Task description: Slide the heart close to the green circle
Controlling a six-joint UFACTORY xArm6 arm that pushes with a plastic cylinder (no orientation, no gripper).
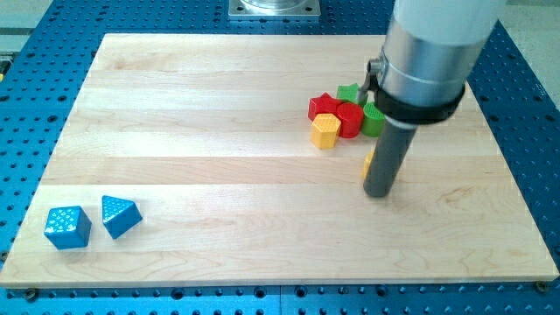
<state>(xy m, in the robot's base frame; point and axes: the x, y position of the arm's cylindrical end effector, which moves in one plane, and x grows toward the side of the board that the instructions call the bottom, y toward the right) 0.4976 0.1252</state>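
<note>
My tip (379, 193) rests on the board right of centre. A yellow block (368, 163) peeks out at the rod's left side, touching it or just behind it. Most of it is hidden, so I cannot make out its shape. The green circle (373, 120) lies a short way above it, partly covered by the arm. No other block in view looks like a heart.
A cluster sits left of the green circle: a red circle (349, 118), a red star (322, 106), a yellow hexagon (325, 131) and a green star (348, 92). A blue cube (67, 227) and a blue triangle (120, 215) lie at the bottom left of the wooden board (210, 157).
</note>
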